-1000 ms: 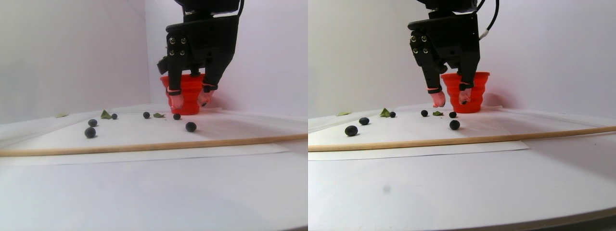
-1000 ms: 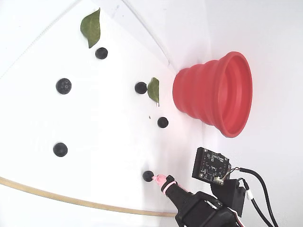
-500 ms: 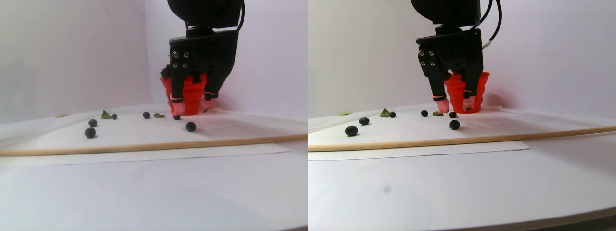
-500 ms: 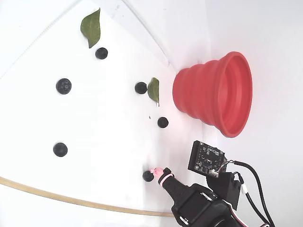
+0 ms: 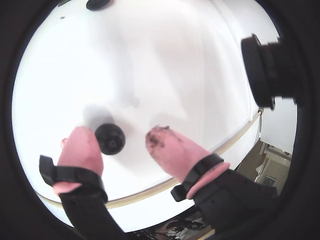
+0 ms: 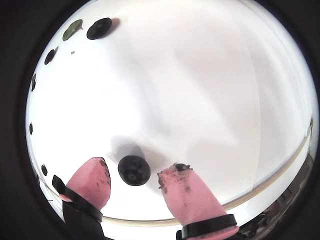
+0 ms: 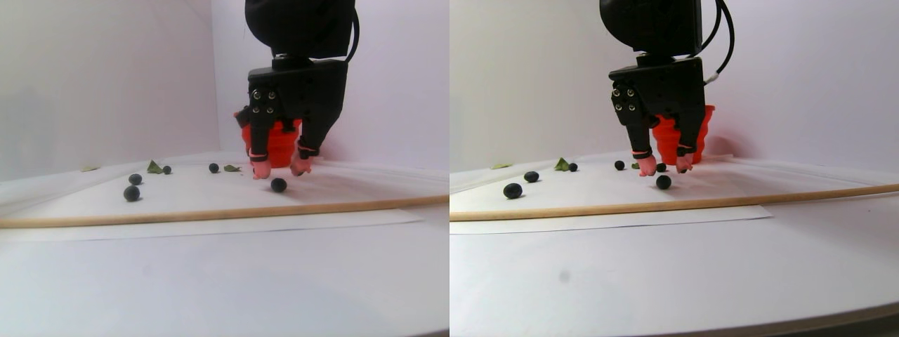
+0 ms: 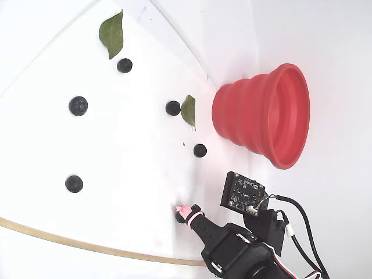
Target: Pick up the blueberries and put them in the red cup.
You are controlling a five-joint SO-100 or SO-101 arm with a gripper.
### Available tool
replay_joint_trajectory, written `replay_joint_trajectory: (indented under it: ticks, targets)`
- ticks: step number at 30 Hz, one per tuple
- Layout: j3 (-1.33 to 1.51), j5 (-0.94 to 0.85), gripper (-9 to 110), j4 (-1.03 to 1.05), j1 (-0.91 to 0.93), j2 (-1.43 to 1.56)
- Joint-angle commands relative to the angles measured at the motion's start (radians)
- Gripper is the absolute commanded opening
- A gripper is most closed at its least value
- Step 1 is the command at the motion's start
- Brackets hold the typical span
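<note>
Counter (image 7: 211, 281): white, with white paper laid over it and pale walls behind; a thin wooden stick (image 7: 211, 212) lies across the near side in the stereo pair view.
Gripper (image 5: 127, 142): pointing down at the paper, its black body low over the surface.
Fingers (image 5: 80, 147): pink-tipped and spread fairly wide, holding nothing; the right tip in both wrist views is smeared dark.
Target berry (image 5: 110, 138): one of the blueberries sits on the paper between the two tips, closer to the left one in both wrist views; whether it touches I cannot tell.
Other blueberries (image 8: 74, 183): scattered well apart across the paper, to the left and far side of the arm in the stereo pair view.
Red cup (image 8: 264, 114): upright at the far edge by the wall, just behind the gripper.
Leaves (image 8: 112, 33): two green ones near the far berries.
</note>
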Motion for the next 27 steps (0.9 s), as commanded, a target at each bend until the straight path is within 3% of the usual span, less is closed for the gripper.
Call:
replay_joint_trajectory:
  ticks: [1, 27]
  targets:
    - [-0.066, 0.012, 20, -0.021, -0.009, 0.005]
    - [-0.077, -0.003, 19, -0.055, -0.003, -0.063]
